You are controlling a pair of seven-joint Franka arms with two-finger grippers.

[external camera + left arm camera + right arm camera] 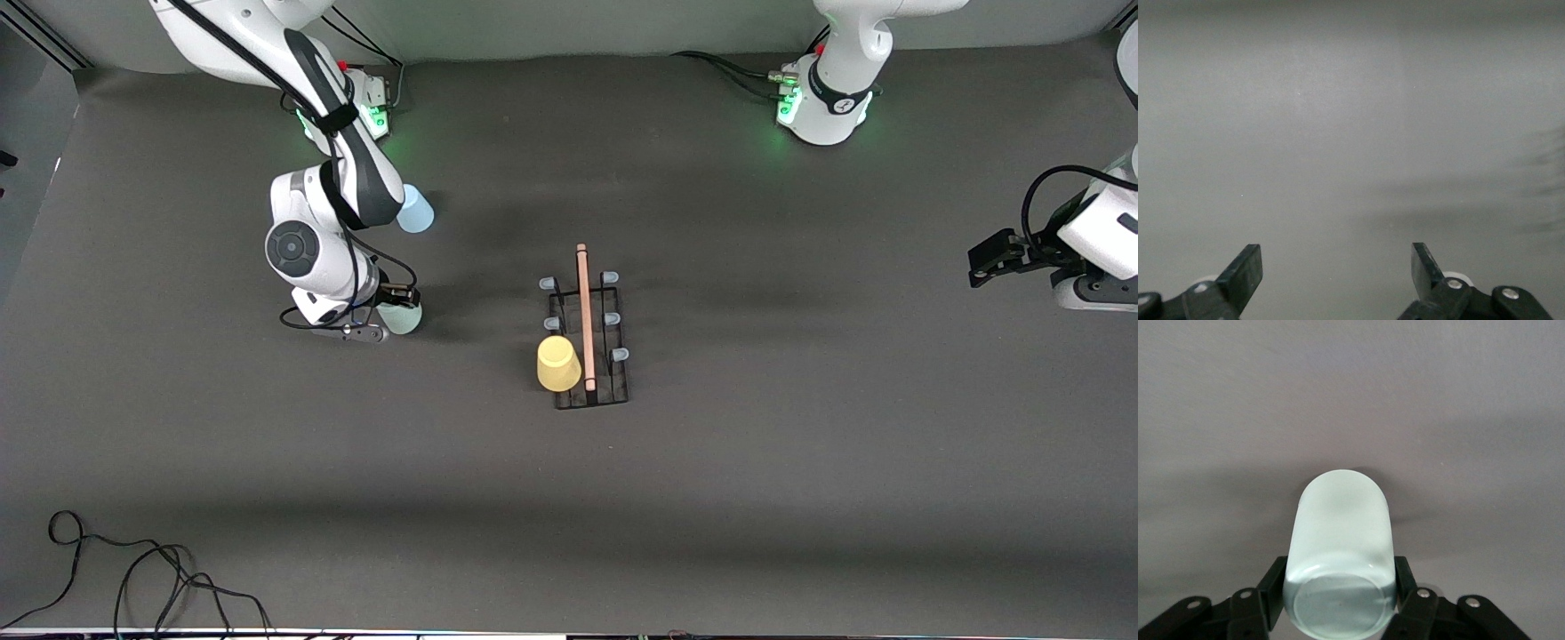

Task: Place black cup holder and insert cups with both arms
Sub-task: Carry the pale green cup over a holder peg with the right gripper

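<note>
**Right gripper's got its fingers on the grey-green cup, left one parked off to the side**

Front view first: the black cup holder [591, 342] sits about mid-table, wooden rod handle [585, 316] running along its top, pale-tipped pegs sticking out on both sides; the yellow cup [558, 363] is upside down on a peg on the side facing the right arm's end, at the end of the rack nearest the camera. The right arm reaches down toward its own end of the table; the right gripper [391, 318] is low at the pale grey-green cup [400, 317], which sits well apart from the rack. The light blue cup [414, 210] is on the table farther from the camera, partly hidden by that arm. The left gripper [982, 267] waits at the left arm's end, well away from everything.

Left wrist view: the left gripper [1337, 270] has its fingers spread wide with nothing between them; only bare grey table [1351, 133] shows.

Right wrist view: the right gripper [1339, 585] has one finger [1273, 590] pressed on each side of the grey-green cup [1341, 547]; looks like a proper grip, cup held lengthwise down, away from the camera.
</note>
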